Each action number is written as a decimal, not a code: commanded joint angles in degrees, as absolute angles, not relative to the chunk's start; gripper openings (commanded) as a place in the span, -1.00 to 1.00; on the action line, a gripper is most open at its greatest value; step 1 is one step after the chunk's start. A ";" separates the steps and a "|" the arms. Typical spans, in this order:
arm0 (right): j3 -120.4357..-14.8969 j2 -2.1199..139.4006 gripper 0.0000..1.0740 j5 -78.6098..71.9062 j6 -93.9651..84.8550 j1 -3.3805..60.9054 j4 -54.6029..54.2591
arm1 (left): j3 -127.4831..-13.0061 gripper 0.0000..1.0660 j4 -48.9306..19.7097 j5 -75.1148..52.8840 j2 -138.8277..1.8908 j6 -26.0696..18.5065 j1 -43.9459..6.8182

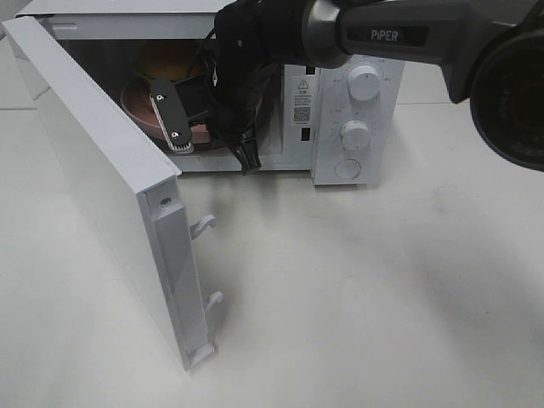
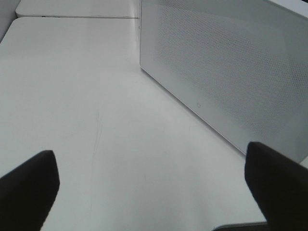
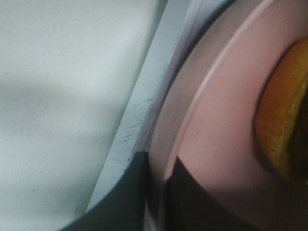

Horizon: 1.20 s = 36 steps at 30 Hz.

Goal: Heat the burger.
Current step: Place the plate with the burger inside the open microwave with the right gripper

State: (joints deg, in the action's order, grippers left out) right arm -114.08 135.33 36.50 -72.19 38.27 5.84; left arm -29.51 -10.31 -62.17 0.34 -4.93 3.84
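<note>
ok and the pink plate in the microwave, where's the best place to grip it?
Near rim of the plate, coming in through the microwave's open front. The burger takes up the middle, leaving only the thin raised edge free, and the walls block other sides. The right gripper is pinched on that rim now.

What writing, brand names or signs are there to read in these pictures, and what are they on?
"PiPER": white letters on the right arm, on its dark casing.
Warning triangle: on a sticker on the microwave, beside its controls; the print under it is too small to read.
Marks around the upper dial and lower dial: too small to read.
Both wrist views: no text.
</note>
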 commanded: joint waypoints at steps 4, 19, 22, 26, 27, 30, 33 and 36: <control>-115.68 136.31 -0.60 32.43 -66.52 38.16 8.48 | -29.51 0.83 -10.37 -61.42 1.20 -4.64 3.95; -115.57 136.13 -0.03 33.98 -64.52 38.16 7.79 | -29.51 0.83 -10.37 -61.42 1.20 -4.64 3.95; -114.42 134.93 -0.03 33.46 -64.52 38.16 6.19 | -29.51 0.83 -10.37 -61.42 1.20 -4.64 3.95; -109.03 132.18 -0.01 30.02 -64.74 38.16 4.87 | -29.51 0.83 -10.37 -61.42 1.20 -4.64 3.95; -109.03 132.18 -0.01 30.02 -64.74 38.16 4.87 | -29.51 0.83 -10.37 -61.42 1.20 -4.64 3.95; -105.94 130.23 0.06 27.73 -64.69 38.16 4.87 | -29.51 0.83 -10.37 -61.42 1.20 -4.64 3.95; -102.22 128.11 0.23 26.99 -64.69 38.16 4.81 | -29.51 0.83 -10.37 -61.42 1.20 -4.64 3.95; -98.72 126.11 0.32 24.81 -64.69 38.16 4.81 | -29.51 0.83 -10.37 -61.42 1.20 -4.64 3.95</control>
